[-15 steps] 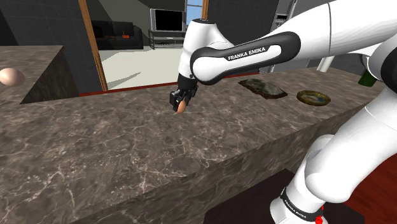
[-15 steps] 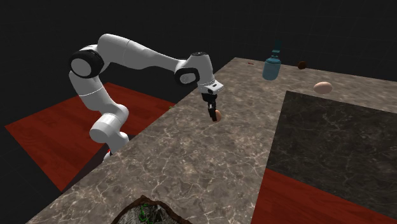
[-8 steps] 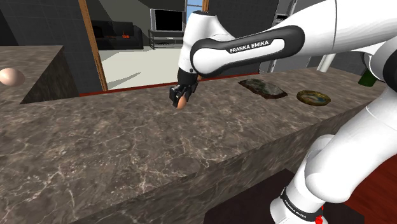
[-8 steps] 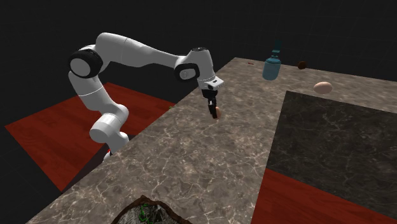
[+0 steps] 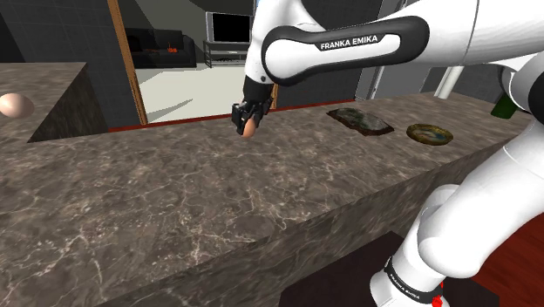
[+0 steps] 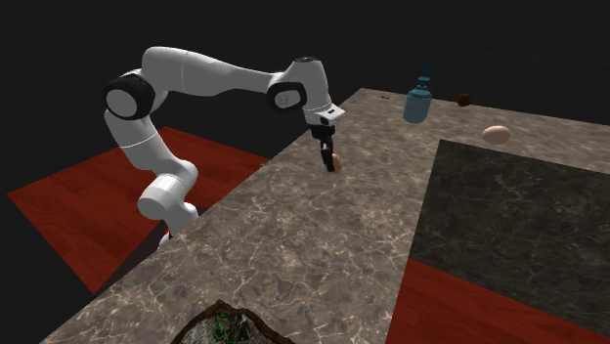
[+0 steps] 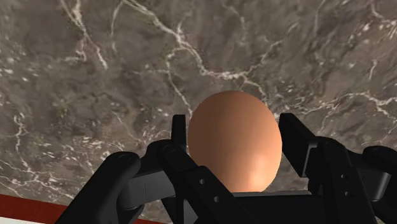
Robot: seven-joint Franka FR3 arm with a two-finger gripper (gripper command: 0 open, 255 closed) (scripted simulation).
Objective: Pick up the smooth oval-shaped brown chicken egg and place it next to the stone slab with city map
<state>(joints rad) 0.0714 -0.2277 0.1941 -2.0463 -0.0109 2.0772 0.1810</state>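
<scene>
- Where the dark brown marble counter (image 5: 174, 201) with its white veins runs across the shoulder view, a room opens behind it with a pale floor, a wooden post (image 5: 127, 61), a black sofa (image 5: 157, 42) and a dark television (image 5: 229, 26).
- Red floor (image 6: 88, 195) lies beside the counter in the second exterior view, and a black area surrounds everything beyond it.
- From the stand, the white arm (image 6: 205, 80) rises, bends and reaches out over the counter. Its lettered forearm lies nearly level and the hand points down.
- The gripper (image 5: 244, 122) is closed onto the brown egg (image 5: 249, 127), one black finger pressed to each side. The wrist view shows the fingertips (image 7: 180, 127) apart only by the egg's width.
- Held this way, the egg (image 6: 335, 159) hangs above the marble near the counter's far edge in the shoulder view. It appears clear of the surface.
- Under the gripper, the wrist view shows veined stone, with a red strip at the counter's rim.
- On the same counter, the stone slab (image 5: 358, 120) lies flat well apart from the egg, toward the shoulder view's right.
- Just beyond the slab sits a shallow round dish (image 5: 429, 133).
- Far from the hand, a second egg (image 5: 15, 105) rests on the marble at the shoulder view's left.
- Near that second egg in the second exterior view stand a blue bottle (image 6: 422, 98) and a small dark ball (image 6: 463, 99).
- Bare marble lies between the held egg and the slab.
</scene>
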